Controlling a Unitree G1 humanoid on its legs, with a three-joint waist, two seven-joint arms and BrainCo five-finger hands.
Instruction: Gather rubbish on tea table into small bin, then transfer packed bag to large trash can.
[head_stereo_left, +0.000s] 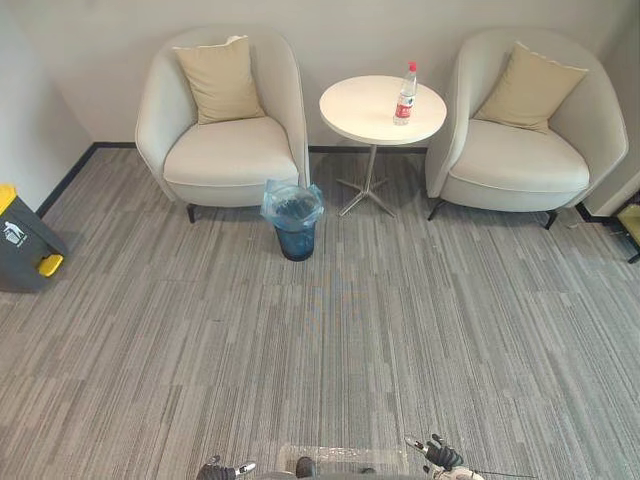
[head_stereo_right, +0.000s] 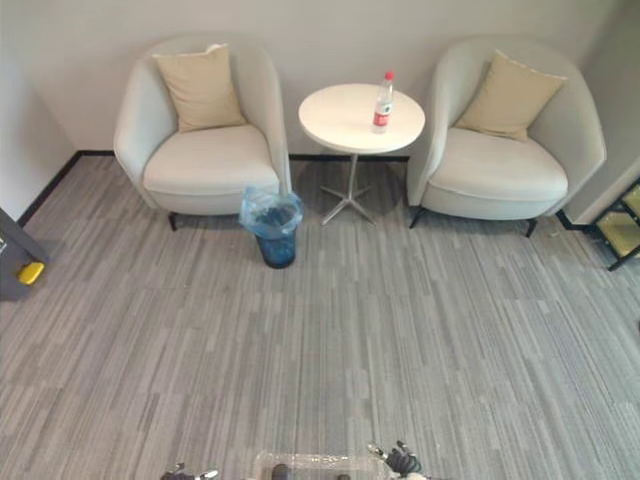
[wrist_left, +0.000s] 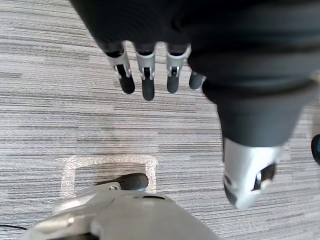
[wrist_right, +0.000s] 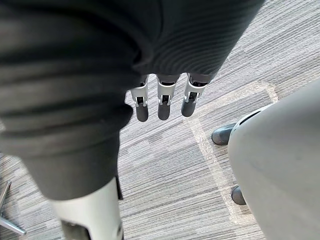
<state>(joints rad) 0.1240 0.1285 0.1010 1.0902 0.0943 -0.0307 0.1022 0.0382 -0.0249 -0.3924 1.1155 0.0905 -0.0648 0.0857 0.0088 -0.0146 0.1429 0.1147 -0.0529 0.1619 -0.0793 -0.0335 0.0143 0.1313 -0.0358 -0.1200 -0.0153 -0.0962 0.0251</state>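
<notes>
A clear plastic bottle (head_stereo_left: 405, 95) with a red cap and red label stands upright on the round white tea table (head_stereo_left: 365, 115) between two armchairs. A small blue bin (head_stereo_left: 294, 220) lined with a blue bag stands on the carpet left of the table's foot. A grey large trash can (head_stereo_left: 22, 240) with a yellow lid stands at the far left. My left hand (wrist_left: 145, 70) hangs open over bare carpet, holding nothing. My right hand (wrist_right: 162, 97) also hangs open and empty; both hands show at the near edge, far from the table.
Two light grey armchairs (head_stereo_left: 225, 150) (head_stereo_left: 525, 150) with beige cushions flank the table against the wall. A taped rectangle (head_stereo_left: 340, 458) marks the carpet near me. Wide open carpet lies between me and the furniture. A yellow-and-black object (head_stereo_right: 622, 230) sits at the far right.
</notes>
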